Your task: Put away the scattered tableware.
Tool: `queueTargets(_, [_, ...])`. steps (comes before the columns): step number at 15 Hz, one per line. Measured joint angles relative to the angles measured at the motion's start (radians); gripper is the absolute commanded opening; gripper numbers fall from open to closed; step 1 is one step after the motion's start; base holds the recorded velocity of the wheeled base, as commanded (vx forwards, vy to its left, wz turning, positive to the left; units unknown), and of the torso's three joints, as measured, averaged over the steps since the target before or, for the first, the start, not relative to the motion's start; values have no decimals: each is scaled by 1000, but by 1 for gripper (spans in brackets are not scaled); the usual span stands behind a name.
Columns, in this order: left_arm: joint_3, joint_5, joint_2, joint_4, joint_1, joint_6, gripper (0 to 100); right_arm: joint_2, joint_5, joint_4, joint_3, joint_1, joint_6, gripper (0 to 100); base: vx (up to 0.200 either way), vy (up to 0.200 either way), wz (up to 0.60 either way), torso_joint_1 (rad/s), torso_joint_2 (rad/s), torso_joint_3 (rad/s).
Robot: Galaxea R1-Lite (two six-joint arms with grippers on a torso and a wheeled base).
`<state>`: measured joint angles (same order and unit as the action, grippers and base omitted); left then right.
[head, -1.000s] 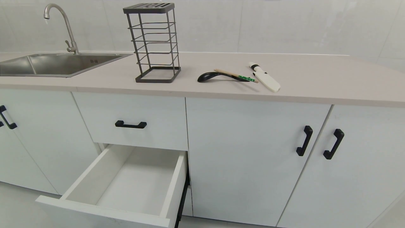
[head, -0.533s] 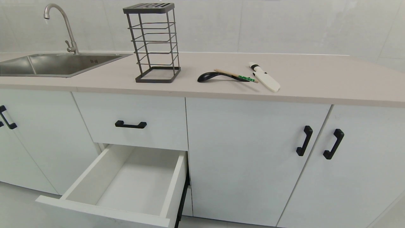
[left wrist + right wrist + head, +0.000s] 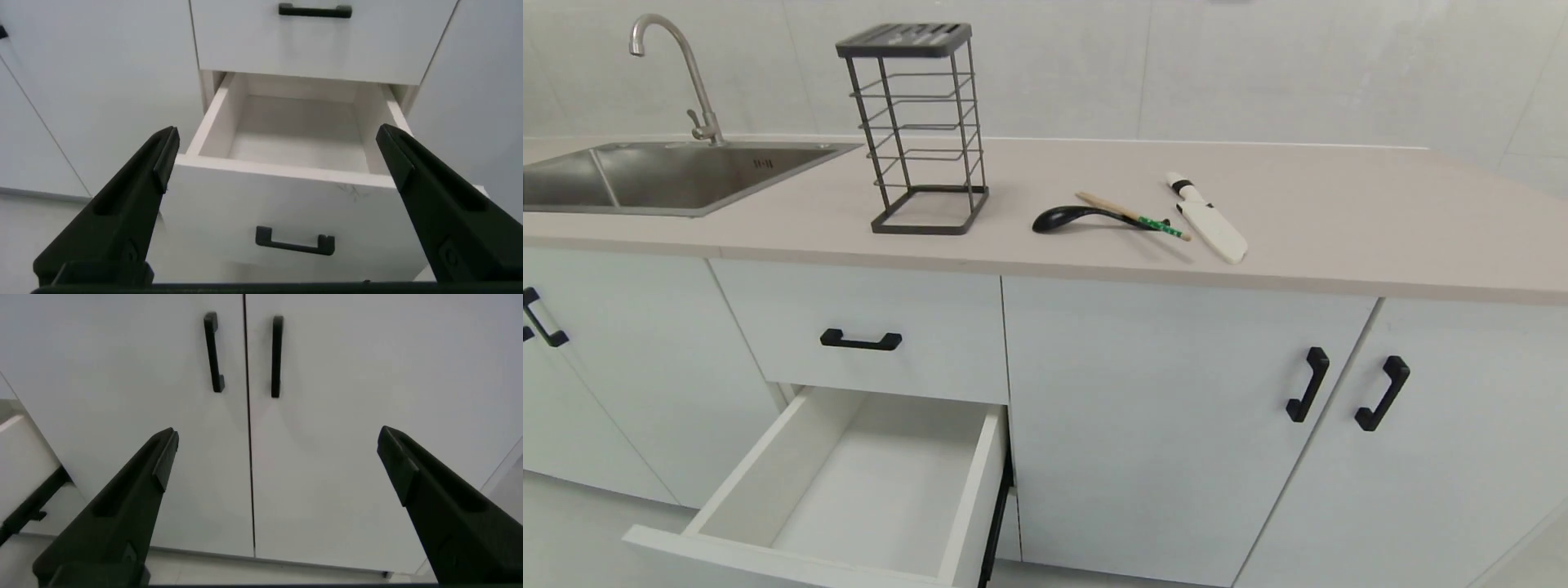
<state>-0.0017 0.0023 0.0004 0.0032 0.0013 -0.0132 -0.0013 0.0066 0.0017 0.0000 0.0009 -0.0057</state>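
Black spoon, chopsticks, white utensil grouped near surface front edge, wire rack upright, lower drawer pulled out, left end effector, right end effector, both spread wide

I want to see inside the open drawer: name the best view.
Head view: it looks down into the open drawer, showing its floor and walls. Left wrist view shows its front, handle and some interior; right wrist view faces cabinet doors.

Left hand and right hand both spread wide.
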Motion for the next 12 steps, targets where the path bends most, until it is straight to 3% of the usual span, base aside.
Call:
queueTargets(9, [0, 2, 0, -1, 0, -6, 100, 0, 1, -2, 0, 0, 1, 100, 0, 0, 0, 160, -475, -291])
queueTargets(12, [0, 2, 0, -2, 0, -6, 100, 0, 1, -2, 0, 1, 2, 100, 0, 0, 0, 59, -144, -89])
